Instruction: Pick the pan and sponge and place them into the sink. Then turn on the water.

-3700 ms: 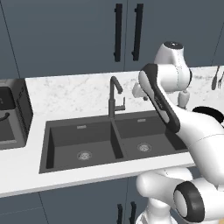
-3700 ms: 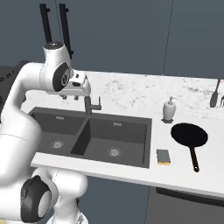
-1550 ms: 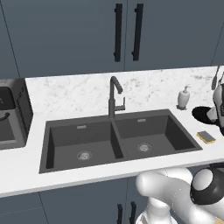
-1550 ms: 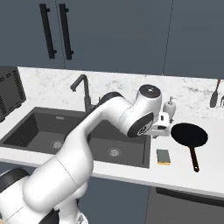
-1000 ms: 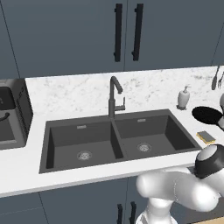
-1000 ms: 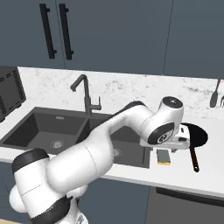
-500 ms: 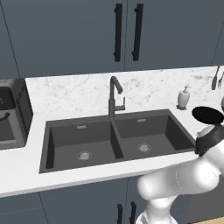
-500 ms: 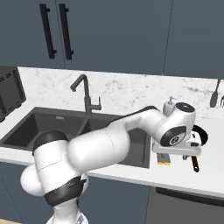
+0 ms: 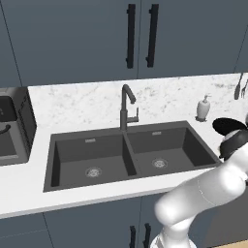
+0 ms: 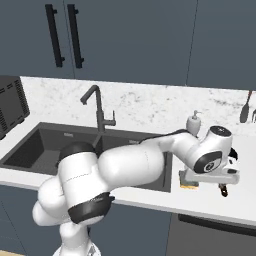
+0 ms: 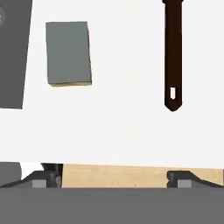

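The black pan point(image 9: 227, 126) lies on the counter right of the sink point(image 9: 72, 145). Its long dark handle point(image 11: 173, 52) runs down the right of the hand view and ends in a hang hole. The sponge point(image 11: 68, 52) lies flat, grey scrub side up, beside the sink's edge point(image 11: 13, 52). My gripper point(image 11: 113, 178) hovers open above the counter's front edge, between sponge and handle, holding nothing. From the right base view, the hand point(image 10: 209, 176) covers most of the pan; the sponge point(image 10: 189, 186) and the handle tip point(image 10: 223, 190) peek out below. No water runs from the faucet point(image 9: 127, 106).
A white soap dispenser point(image 9: 203, 107) stands behind the pan. A black appliance point(image 9: 14, 128) sits at the far left of the counter. Utensils point(image 10: 246, 112) hang on the wall at the right. The counter's front edge lies just under the fingertips.
The arm has swung further right and lower, bringing the hand over the sponge and the pan's handle. The jaws have stayed open; pan and sponge have not moved.
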